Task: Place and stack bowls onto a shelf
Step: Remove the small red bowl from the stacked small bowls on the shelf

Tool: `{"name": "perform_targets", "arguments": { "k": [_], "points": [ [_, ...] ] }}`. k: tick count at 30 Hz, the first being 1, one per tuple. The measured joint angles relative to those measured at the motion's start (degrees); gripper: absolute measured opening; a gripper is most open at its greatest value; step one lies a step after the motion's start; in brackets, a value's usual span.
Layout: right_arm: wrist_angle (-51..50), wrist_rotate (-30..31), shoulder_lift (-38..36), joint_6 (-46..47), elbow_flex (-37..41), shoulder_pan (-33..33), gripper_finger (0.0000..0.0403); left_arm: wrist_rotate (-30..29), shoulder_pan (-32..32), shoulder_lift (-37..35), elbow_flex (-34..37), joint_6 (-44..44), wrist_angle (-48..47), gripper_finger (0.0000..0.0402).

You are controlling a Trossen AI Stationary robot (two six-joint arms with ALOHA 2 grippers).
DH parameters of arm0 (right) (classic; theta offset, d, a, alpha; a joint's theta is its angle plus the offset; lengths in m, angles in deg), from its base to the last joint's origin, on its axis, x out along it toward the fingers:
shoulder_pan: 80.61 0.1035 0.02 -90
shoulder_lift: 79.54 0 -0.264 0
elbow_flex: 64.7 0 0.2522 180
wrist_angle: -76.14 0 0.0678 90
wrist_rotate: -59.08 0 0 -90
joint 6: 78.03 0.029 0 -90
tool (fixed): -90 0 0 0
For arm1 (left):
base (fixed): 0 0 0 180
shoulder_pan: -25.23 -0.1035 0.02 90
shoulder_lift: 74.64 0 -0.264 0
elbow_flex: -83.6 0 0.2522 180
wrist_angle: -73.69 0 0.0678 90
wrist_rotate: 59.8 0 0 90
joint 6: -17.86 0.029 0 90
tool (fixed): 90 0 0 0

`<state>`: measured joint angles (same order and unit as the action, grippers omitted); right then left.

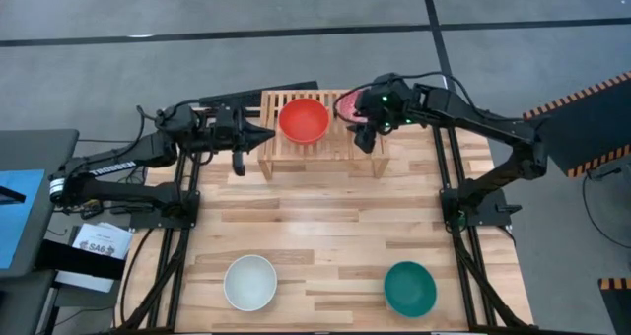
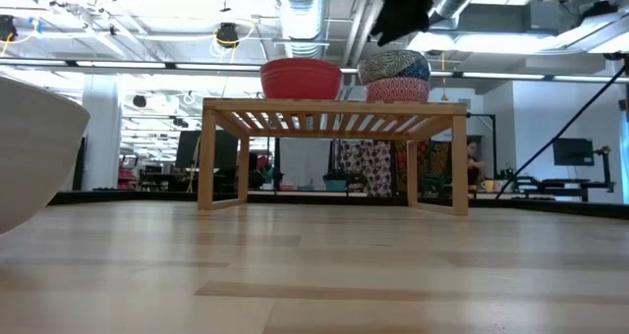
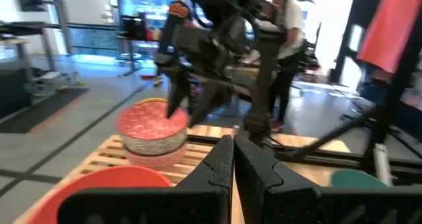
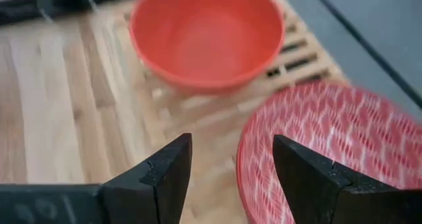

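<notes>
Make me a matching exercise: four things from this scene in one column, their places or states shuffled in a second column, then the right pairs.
Things:
1. red bowl
2. white bowl
3. teal bowl
4. left hand

Places or states:
A. on the table's near right part
B. shut, beside the shelf
C. on the shelf's slatted top
D. on the table's near left part

Pairs: 1-C, 2-D, 3-A, 4-B
</notes>
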<state>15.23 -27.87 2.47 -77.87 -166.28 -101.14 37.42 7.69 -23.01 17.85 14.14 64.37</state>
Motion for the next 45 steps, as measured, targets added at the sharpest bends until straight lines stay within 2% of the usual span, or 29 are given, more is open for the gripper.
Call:
{"name": "perform_targets", "arguments": {
  "k": [6, 13, 16, 20, 28, 39, 45],
  "points": [
    [-3.9, 0.0, 3.2, -0.6, 0.1, -0.7, 0.0239, -0.7, 0.0, 0.1, 0.0, 0.0, 0.0, 0.0000],
    [-3.2, 1.6, 6.7, -2.4, 0.0, -1.0, 0.0239, -0.7, 0.0, 0.1, 0.0, -0.2, -0.9, 0.0000],
    [-3.0, 1.6, 6.5, -3.5, 0.0, -1.0, 0.0226, -1.0, 0.0, 0.1, 0.0, -0.5, -1.0, 0.0000],
    [-2.9, 1.8, 5.7, -3.7, 0.0, -1.0, 0.0180, -1.6, 0.0, 0.1, 0.0, -0.5, -1.1, 0.0000],
    [-2.3, 3.2, 4.2, -3.9, 0.0, -0.9, 0.0034, -2.4, 0.0, 0.1, 0.0, -0.4, -1.1, 0.0000],
    [-0.4, 3.1, 4.2, -4.6, 0.0, -1.0, 0.0038, -2.3, 0.0, 0.1, 0.0, -1.5, -1.0, 0.0000],
    [-0.1, 3.1, 4.2, -6.2, -3.1, -0.6, 0.0036, -2.4, 0.0, 0.1, 0.0, -1.5, -1.0, 0.0000]
  ]
}}
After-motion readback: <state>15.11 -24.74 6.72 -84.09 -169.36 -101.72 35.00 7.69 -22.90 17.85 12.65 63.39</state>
